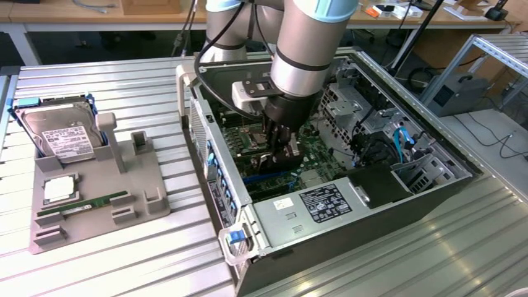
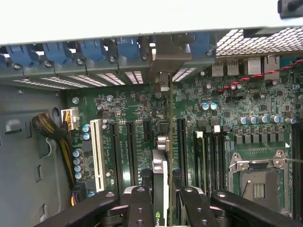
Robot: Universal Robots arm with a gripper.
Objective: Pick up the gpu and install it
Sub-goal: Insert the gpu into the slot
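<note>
The white label on the silver boxy hard drive [image 1: 68,141] and the black-and-white sticker on the computer case's power-supply cover [image 1: 328,202] carry illegible print.

gpu [image 2: 161,189] lower edge hidden by tool [image 2: 161,208], arm top cropped

Ribbed matt metal table [image 1: 99,260], grey matt plastic holder [image 1: 140,204], glossy green motherboard [image 2: 227,101]

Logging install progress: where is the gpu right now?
The gpu stands on edge between the jaws, inside the computer case, over the motherboard's black slots, in the exterior view's middle.
</note>
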